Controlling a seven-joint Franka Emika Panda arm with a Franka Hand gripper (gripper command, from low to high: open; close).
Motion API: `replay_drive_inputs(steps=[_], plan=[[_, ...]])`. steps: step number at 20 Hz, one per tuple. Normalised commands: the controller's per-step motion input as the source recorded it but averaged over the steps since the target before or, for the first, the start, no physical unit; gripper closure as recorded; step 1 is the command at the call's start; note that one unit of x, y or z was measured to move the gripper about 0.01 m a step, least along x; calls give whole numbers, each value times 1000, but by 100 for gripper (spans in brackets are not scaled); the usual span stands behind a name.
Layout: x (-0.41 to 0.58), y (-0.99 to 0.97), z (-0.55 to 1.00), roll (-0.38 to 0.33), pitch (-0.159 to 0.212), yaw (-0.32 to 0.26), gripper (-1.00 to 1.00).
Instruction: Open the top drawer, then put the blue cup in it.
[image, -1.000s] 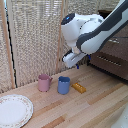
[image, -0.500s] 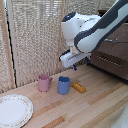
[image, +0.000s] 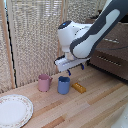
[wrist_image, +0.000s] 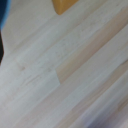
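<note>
Exterior view: the arm reaches in from the exterior view's right, its end effector hanging just above the blue cup — its fingers are apart. The cup stands upright on the tabletop, between a pink mug and a small yellow block. A plate lies well apart. The cabinet's top drawer looks shut. The wrist view shows blurred wood planks — and a yellow corner.
</note>
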Motion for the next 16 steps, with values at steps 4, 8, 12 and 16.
replay_drive_inputs(steps=[4,8,12,16], plan=[[544,207,-286,30,24,-195,-100],[363,31,-316,12,2,-208,-100],[284,7,-321,6,-26,-225,-100],[124,45,-335,89,-18,-177,-100]])
